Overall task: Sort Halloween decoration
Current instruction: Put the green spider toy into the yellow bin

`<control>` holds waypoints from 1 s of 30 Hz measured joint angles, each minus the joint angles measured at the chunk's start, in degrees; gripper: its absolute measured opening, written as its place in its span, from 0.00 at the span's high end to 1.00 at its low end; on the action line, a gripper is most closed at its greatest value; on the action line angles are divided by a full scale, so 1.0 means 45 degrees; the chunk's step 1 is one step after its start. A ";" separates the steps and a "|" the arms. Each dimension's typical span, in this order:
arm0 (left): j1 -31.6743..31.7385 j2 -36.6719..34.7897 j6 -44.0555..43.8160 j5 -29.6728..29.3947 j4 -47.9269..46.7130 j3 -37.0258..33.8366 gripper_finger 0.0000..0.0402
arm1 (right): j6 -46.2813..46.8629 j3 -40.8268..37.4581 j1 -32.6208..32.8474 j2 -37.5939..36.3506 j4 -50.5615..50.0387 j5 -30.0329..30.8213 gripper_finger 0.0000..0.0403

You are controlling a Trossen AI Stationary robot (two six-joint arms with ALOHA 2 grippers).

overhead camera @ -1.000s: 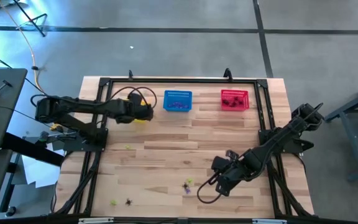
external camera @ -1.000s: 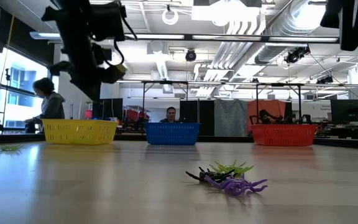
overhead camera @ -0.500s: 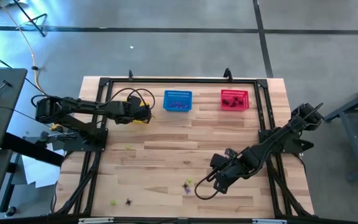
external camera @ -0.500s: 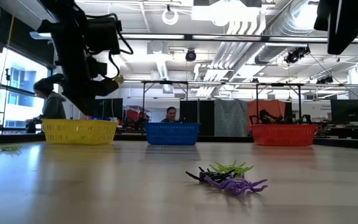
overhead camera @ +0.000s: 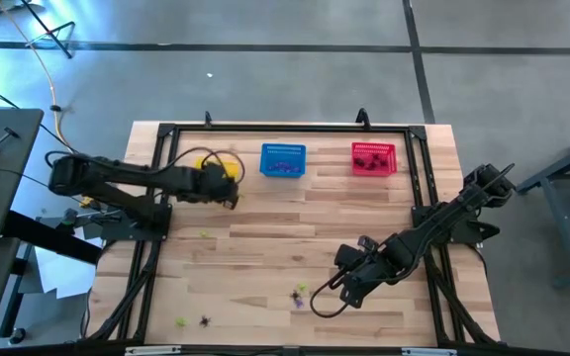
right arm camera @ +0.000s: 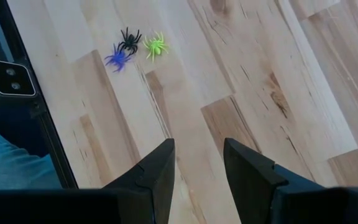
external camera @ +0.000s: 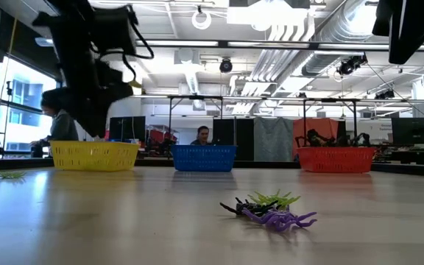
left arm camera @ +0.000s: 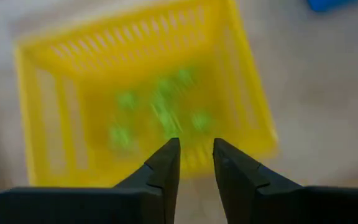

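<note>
Wooden desk [overhead camera: 265,247], sorting partly done: spiders already lie in all three far-edge baskets.
Left gripper [left arm camera: 196,163], fingers slightly parted and empty, hovers over yellow basket [left arm camera: 55,68]; right gripper [right arm camera: 197,163], open and empty, faces a spider cluster [right arm camera: 132,46] near the front edge; strays [overhead camera: 192,319] remain front-left.

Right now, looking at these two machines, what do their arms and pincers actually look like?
Both arms are dark, nearly black, jointed segments with looping black cables. The left pincer and right pincer each end in two smooth, dark fingers that taper to blunt wedges. No markings show on either.

Bare table [overhead camera: 265,222] mid-way — 3 baskets [overhead camera: 283,161] line the far edge.
</note>
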 joint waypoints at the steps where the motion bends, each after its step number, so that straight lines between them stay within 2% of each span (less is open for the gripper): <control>1: -0.0420 -0.0200 -0.0327 0.0219 -0.0267 0.0000 0.80 | -0.0001 0.0000 0.0000 0.0000 0.0001 0.0000 0.67; 9: -0.4796 -0.2196 -0.4184 0.0740 -0.1915 0.0000 0.83 | 0.0000 0.0000 0.0000 0.0000 0.0093 0.0000 0.67; 15: -0.6946 -0.2289 -0.6751 0.1791 -0.2878 0.0000 0.83 | -0.0001 0.0000 0.0000 0.0000 0.0097 0.0000 0.67; 21: -0.7732 -0.1573 -0.7819 0.2497 -0.3761 0.0000 0.83 | 0.0000 0.0000 0.0000 -0.0004 0.0107 -0.0004 0.67; 26: -0.7637 -0.0818 -0.7005 0.2516 -0.3802 0.0000 0.82 | -0.0003 0.0000 0.0000 -0.0004 0.0110 0.0000 0.67; 30: -0.7299 -0.0093 -0.6190 0.3091 -0.3782 0.0000 0.79 | -0.0001 0.0000 0.0000 -0.0005 0.0112 -0.0001 0.67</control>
